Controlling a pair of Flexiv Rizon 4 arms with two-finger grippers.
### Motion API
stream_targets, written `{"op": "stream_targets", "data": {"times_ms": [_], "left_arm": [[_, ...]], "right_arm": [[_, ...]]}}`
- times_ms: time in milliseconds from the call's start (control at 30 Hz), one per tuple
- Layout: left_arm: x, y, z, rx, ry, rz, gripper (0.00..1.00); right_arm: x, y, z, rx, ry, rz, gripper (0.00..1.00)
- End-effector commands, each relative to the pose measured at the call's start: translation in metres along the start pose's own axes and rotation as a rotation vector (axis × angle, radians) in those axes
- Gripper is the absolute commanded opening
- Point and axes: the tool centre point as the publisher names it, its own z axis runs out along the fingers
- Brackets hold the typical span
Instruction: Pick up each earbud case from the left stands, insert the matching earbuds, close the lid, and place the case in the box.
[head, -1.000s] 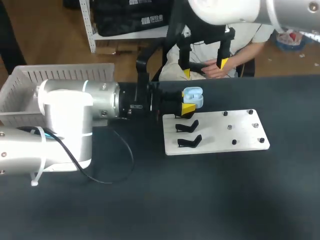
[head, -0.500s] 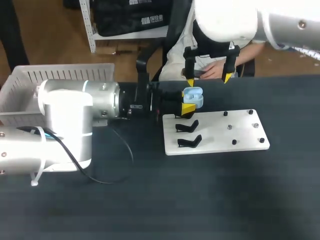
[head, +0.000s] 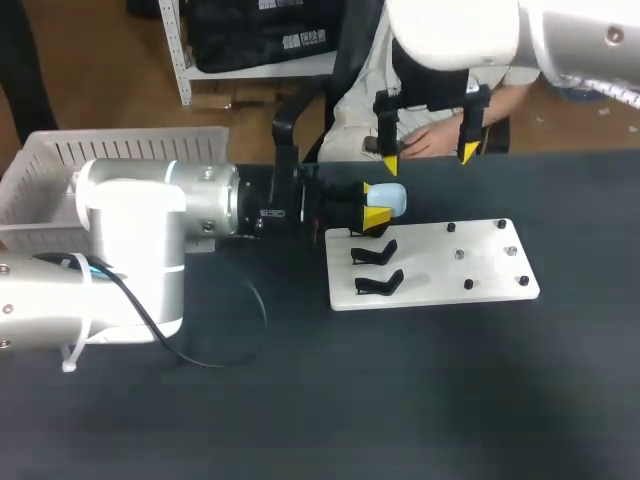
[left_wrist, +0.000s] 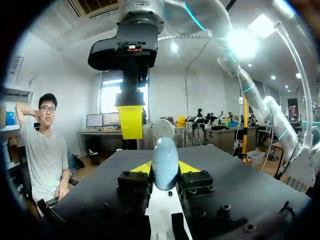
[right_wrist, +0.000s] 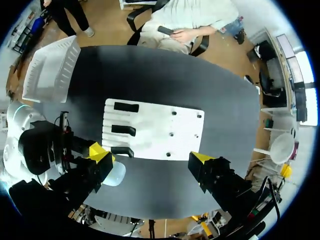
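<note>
head view shows the left gripper (head: 379, 204) clamped on the pale blue earbud case (head: 391, 200), just off the far left corner of the white stand board (head: 440, 268). the right gripper (head: 429, 158) hangs beyond the board's far edge, jaws spread wide and holding nothing. the white box (head: 60, 160) sits well to the left of the board.

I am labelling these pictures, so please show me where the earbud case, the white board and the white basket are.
earbud case (left_wrist: 165, 160): left wrist view, middle of its shell.
white board (head: 488, 266): head view, bare surface among the pegs.
white basket (head: 130, 150): head view, its slatted back wall.
</note>
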Motion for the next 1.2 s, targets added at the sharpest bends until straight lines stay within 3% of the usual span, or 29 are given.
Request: {"op": "stream_targets", "data": {"times_ms": [33, 67, 233, 533, 667, 867, 1033, 1200], "left_arm": [[0.000, 0.000, 0.000, -0.001, 0.000, 0.000, 0.00], [0.000, 0.000, 0.000, -0.001, 0.000, 0.000, 0.00], [-0.006, 0.011, -0.055, -0.127, 0.078, 0.032, 0.00], [-0.026, 0.027, -0.159, -0.303, 0.240, 0.060, 0.00], [-0.015, 0.039, -0.218, -0.433, 0.316, -0.005, 0.00], [0.015, 0.067, -0.303, -0.697, 0.515, -0.072, 0.00], [0.027, 0.101, -0.339, -0.894, 0.577, -0.097, 0.00], [0.028, 0.130, -0.348, -0.967, 0.589, -0.095, 0.00]], "right_arm": [[0.028, -0.022, -0.021, -0.028, -0.207, 0.050, 1.00], [0.030, -0.026, -0.026, -0.035, -0.227, 0.054, 1.00], [0.049, -0.038, -0.042, -0.131, -0.283, 0.001, 1.00], [0.049, -0.038, -0.042, -0.131, -0.283, 0.001, 1.00], [0.049, -0.038, -0.042, -0.131, -0.283, 0.001, 1.00], [0.049, -0.038, -0.042, -0.131, -0.283, 0.001, 1.00], [0.049, -0.038, -0.042, -0.131, -0.283, 0.001, 1.00], [0.049, -0.038, -0.042, -0.131, -0.283, 0.001, 1.00]]}}
